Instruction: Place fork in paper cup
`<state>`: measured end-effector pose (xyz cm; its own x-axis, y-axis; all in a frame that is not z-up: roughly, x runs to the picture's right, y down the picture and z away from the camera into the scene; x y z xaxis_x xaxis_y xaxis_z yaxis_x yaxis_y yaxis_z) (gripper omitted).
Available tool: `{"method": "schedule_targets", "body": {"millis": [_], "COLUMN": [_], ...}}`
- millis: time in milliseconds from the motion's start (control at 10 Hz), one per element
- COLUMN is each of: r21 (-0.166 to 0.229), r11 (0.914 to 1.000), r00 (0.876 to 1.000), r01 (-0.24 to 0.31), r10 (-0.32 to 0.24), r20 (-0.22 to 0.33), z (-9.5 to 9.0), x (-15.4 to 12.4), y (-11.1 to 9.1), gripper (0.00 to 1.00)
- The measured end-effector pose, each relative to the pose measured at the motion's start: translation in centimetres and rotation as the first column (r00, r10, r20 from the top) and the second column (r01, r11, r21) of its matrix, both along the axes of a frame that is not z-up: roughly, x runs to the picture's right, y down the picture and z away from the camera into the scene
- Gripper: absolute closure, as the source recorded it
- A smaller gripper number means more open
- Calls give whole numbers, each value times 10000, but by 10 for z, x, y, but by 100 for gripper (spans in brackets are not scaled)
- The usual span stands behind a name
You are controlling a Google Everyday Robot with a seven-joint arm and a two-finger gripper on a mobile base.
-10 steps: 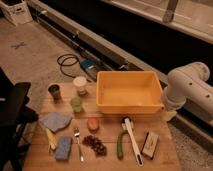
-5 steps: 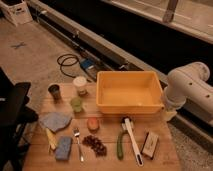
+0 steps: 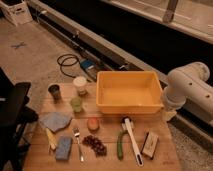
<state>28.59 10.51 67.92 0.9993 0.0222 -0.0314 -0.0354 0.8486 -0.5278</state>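
Note:
The fork (image 3: 78,144) is slim and silver and lies flat on the wooden table (image 3: 107,161), near the front left, between the blue sponge (image 3: 63,148) and a bunch of dark grapes (image 3: 95,144). The paper cup (image 3: 80,85) is cream-white with a tan lower body and stands upright at the table's back left, next to the yellow bin. Of my arm a white segment (image 3: 186,91) shows, at the right beside the bin. My gripper shows just under it, part open.
A large yellow bin (image 3: 105,100) fills the back middle. A dark brown cup (image 3: 54,91) and a small green cup (image 3: 76,104) stand near the paper cup. A grey cloth (image 3: 55,121), yellow stick (image 3: 50,139), orange object (image 3: 93,124), green vegetable (image 3: 119,144), white-handled brush (image 3: 132,141) and small box (image 3: 149,143) lie in front.

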Motion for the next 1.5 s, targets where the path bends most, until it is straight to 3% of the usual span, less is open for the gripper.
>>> {"method": "schedule_targets", "body": {"millis": [300,500,600,700,1300,1500], "r21": [197,322,462,529,601,836], "r11": [9989,9963,9937,9926,9915,9840], "r00": [9919,9764,9602,9519,9515,9359], "r01": [426,797,1023,1096,1150,1576], "r10": [-446,-846,-1108,-1201,-1274,-1759], "r20": [1187,1988,2564,2820,2802,3052], "z": [-10,-15,-18,-21,-22,-23], "x": [-46,-91,-123,-138,-137,-151], "y": [-5,-6,-6,-5,-5,-7], "gripper": [35,35,35,35,35,35]}}
